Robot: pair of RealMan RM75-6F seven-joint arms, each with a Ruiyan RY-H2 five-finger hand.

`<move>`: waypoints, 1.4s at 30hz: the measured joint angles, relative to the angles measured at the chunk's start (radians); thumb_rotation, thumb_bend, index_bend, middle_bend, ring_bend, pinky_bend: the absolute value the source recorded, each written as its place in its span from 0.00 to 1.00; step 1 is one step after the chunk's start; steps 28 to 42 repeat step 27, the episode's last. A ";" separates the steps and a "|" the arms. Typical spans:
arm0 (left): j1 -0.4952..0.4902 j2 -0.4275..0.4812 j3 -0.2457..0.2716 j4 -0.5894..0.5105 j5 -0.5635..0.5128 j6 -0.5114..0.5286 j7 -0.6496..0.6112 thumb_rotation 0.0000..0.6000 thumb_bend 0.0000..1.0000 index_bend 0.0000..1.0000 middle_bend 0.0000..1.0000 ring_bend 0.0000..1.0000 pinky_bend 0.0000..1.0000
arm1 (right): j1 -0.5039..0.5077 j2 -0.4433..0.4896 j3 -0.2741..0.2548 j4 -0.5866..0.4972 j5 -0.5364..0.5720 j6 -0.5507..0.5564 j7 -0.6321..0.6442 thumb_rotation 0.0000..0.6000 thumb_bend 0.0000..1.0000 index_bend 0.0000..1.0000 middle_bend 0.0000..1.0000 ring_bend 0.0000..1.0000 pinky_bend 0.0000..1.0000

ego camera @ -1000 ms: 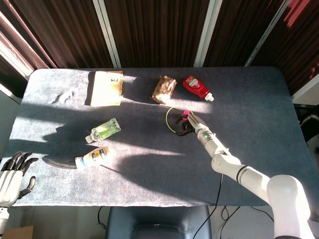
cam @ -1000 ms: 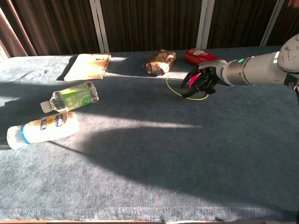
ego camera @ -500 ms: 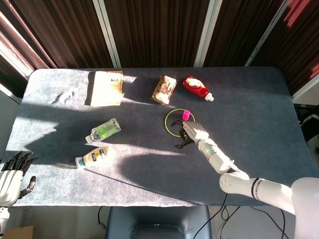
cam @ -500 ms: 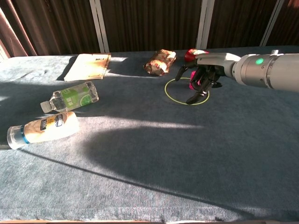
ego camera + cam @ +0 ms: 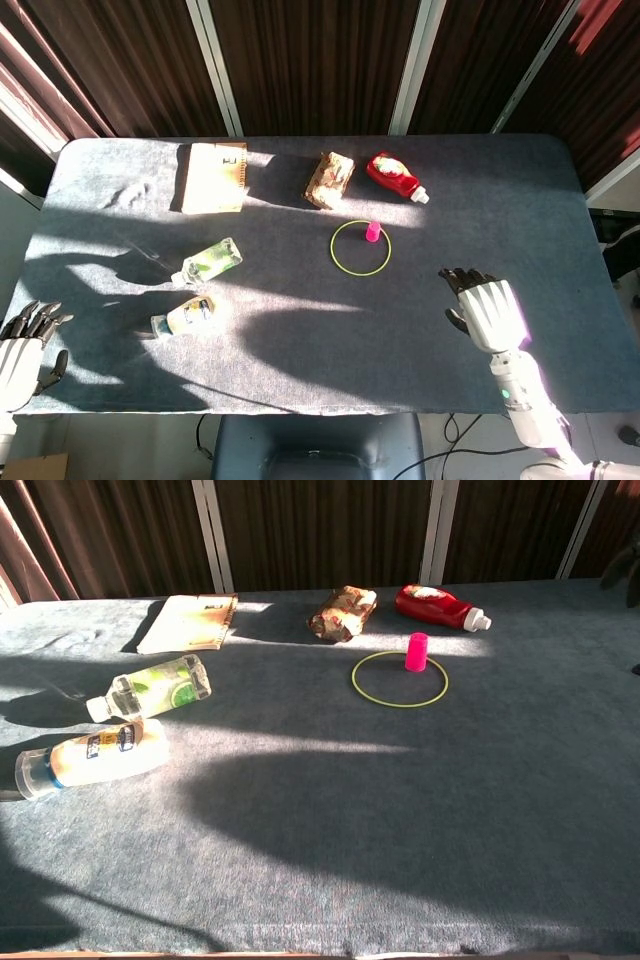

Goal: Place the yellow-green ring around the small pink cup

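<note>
The yellow-green ring point(image 5: 334, 252) lies flat on the grey table, and the small pink cup point(image 5: 373, 232) stands upright inside it, close to its far rim. The chest view shows the same ring point(image 5: 400, 705) encircling the cup point(image 5: 416, 651). My right hand point(image 5: 485, 308) hovers over the table's near right part, well clear of the ring, its fingers spread and holding nothing. Off the table's near left corner, my left hand point(image 5: 22, 345) hangs with its fingers apart and nothing in it.
A tan notebook point(image 5: 214, 177), a brown snack packet point(image 5: 329, 180) and a red squeeze bottle point(image 5: 395, 176) line the far side. Two bottles lie on the left: a clear green-labelled one point(image 5: 207, 262) and a white one point(image 5: 186, 315).
My right hand let go of the ring and pulled back to the near right. The ring now lies flat around the cup. The left hand barely moved.
</note>
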 measured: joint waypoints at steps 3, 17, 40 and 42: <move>-0.001 0.000 -0.003 0.001 -0.007 -0.004 -0.004 1.00 0.47 0.24 0.12 0.03 0.19 | -0.112 0.031 -0.047 0.018 -0.034 0.064 0.021 1.00 0.15 0.29 0.26 0.14 0.36; 0.003 -0.003 0.005 0.001 0.018 0.014 0.003 1.00 0.47 0.25 0.12 0.03 0.18 | -0.215 0.136 -0.039 -0.028 0.156 -0.097 0.135 1.00 0.15 0.00 0.00 0.00 0.10; 0.004 -0.003 0.004 0.000 0.014 0.014 0.002 1.00 0.47 0.25 0.12 0.03 0.18 | -0.237 0.149 0.022 -0.031 0.148 -0.146 0.178 1.00 0.15 0.00 0.00 0.00 0.10; 0.004 -0.003 0.004 0.000 0.014 0.014 0.002 1.00 0.47 0.25 0.12 0.03 0.18 | -0.237 0.149 0.022 -0.031 0.148 -0.146 0.178 1.00 0.15 0.00 0.00 0.00 0.10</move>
